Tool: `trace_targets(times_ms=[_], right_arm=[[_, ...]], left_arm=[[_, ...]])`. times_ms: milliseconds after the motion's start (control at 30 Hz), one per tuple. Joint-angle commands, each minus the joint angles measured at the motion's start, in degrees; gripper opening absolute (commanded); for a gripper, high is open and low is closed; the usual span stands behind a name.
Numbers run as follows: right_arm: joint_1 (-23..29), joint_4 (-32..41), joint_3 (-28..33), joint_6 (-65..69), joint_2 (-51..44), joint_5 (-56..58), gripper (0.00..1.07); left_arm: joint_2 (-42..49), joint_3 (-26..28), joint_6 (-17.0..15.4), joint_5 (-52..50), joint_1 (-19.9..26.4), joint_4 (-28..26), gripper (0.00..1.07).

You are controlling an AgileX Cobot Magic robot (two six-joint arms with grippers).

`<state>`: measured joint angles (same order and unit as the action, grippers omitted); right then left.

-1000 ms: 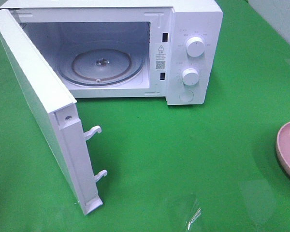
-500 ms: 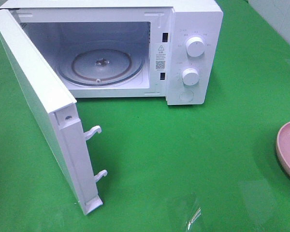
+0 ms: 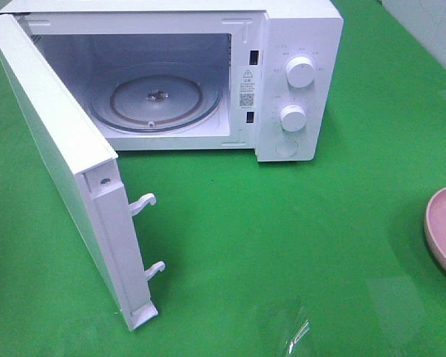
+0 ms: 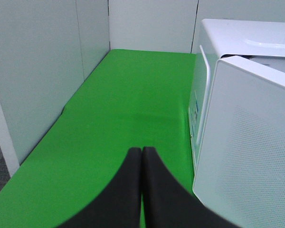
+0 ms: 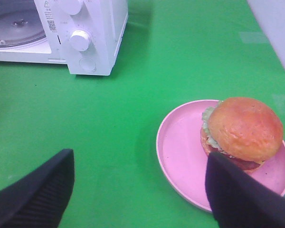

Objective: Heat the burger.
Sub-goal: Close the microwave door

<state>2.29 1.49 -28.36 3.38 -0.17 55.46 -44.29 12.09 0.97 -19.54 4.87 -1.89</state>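
The burger sits on a pink plate on the green tabletop. We see the left end effector clenched empty, the right end effector released. The microwave stands open — its warning sticker shows a QR code, text unreadable.

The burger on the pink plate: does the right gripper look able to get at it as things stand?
Probably yes. The right gripper is open, and nothing stands between it and the burger, which sits uncovered on the pink plate; the gripper's fingers are still well above the tabletop.
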Motion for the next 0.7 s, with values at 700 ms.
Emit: trace_targets(times_ms=[700], right_arm=[[-0.2,0.5,0.2,-0.5,-1.5,-0.6,0.73]], left_arm=[[-25.4,2.1,-16.8,-22.1,-8.9,22.6,0.00]])
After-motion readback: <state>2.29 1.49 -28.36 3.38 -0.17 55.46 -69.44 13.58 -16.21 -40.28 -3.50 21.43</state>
